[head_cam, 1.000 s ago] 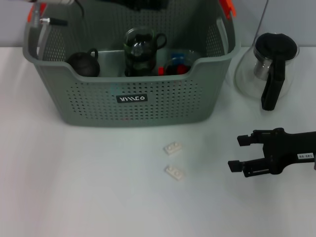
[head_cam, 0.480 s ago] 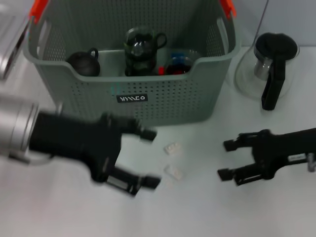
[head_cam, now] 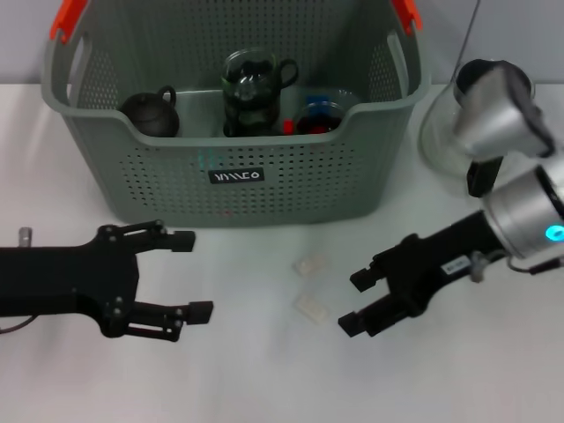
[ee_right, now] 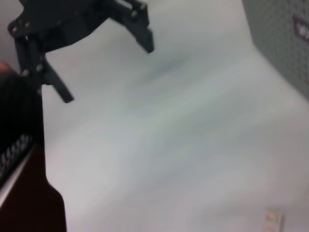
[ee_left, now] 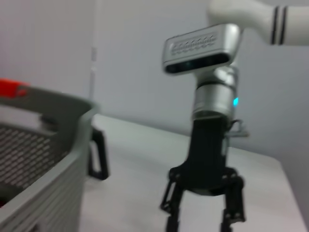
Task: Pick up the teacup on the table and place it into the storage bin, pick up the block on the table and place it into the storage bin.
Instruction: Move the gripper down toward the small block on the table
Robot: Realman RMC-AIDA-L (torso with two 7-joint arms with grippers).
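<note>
Two small white blocks (head_cam: 308, 265) (head_cam: 311, 307) on desk (head_cam: 264, 370) just before storage bin (head_cam: 236, 181) — right gripper (head_cam: 359, 301) near them, fingers wide, empty. Left gripper (head_cam: 189, 275) before bin — fingers wide, empty. Dark teapot and glass cup in bin.

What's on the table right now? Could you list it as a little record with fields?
storage bin: grey-green, at the back, holding a dark teapot, a glass cup and other items
blocks: two small white blocks on the table in front of the bin
glass kettle: beside the bin
left gripper: open, well above the table
right gripper: open, next to the blocks
</note>
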